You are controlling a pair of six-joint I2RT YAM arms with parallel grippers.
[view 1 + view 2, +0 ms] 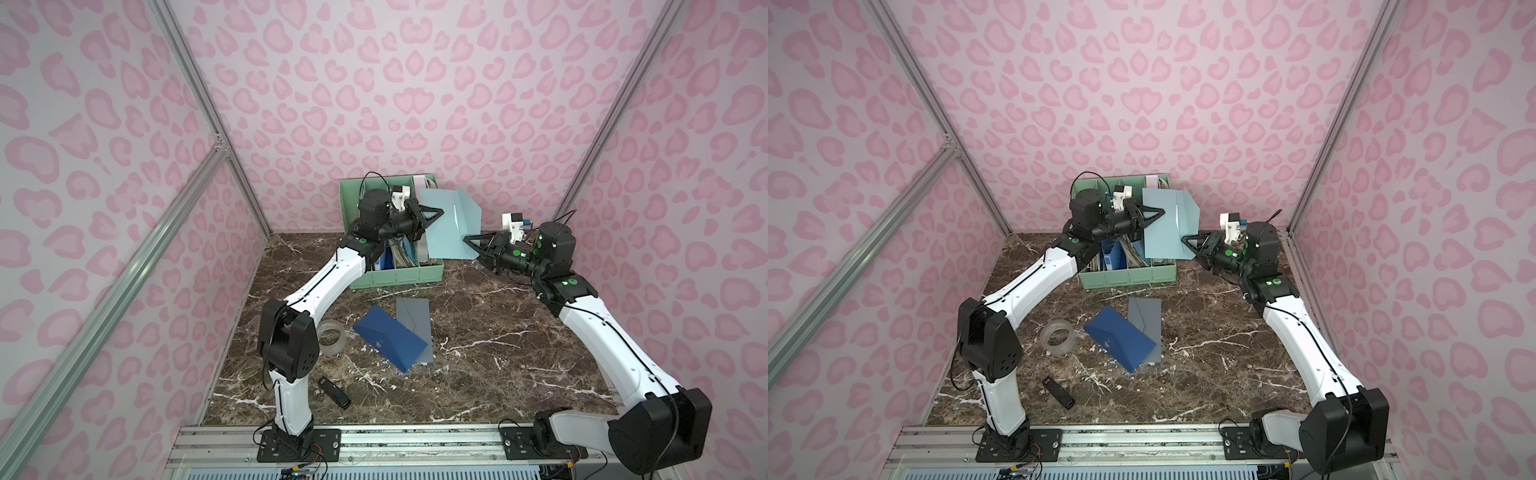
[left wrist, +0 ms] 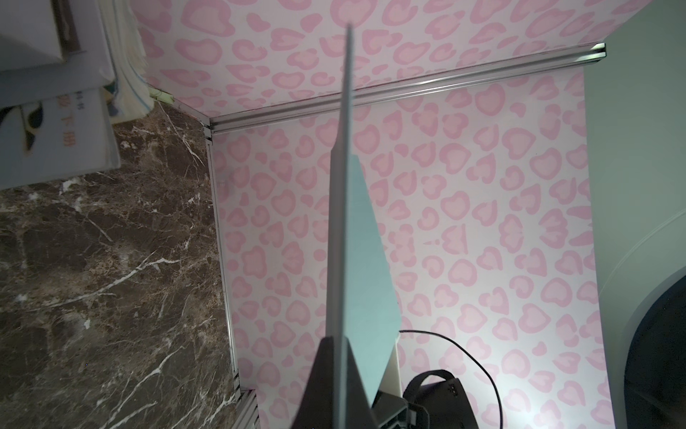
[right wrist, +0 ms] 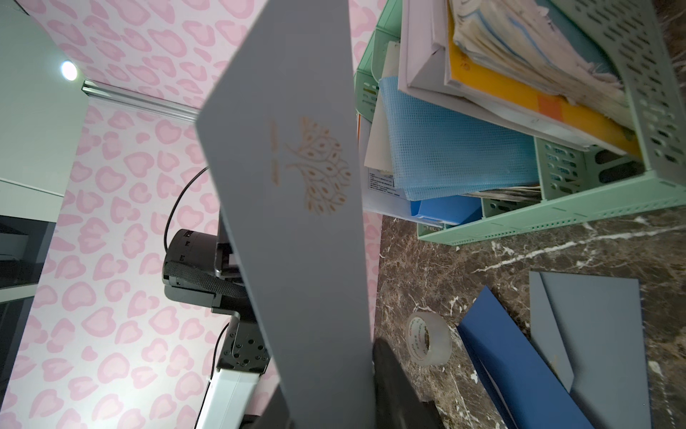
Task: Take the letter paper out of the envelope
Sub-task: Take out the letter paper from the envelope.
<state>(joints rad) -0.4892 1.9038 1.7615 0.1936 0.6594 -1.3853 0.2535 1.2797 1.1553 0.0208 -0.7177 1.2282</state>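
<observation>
Pink walls [image 1: 374, 83] — pale-blue envelope [image 1: 442, 232], flap [image 1: 468, 212] open

Not much you can actually read here. The envelope [image 3: 297, 230] has a gold tree emblem [image 3: 321, 167] printed on it. There's some tiny gold lettering next to it, too fine to make out. The tape [image 3: 430, 340] has red print inside its core, also illegible. A white sheet [image 3: 382, 185] in the green rack [image 3: 557, 219] carries a block of tiny black print, no luck there. The book [image 2: 55, 148] in the left wrist view shows red Chinese characters; one looks like 下.
</observation>
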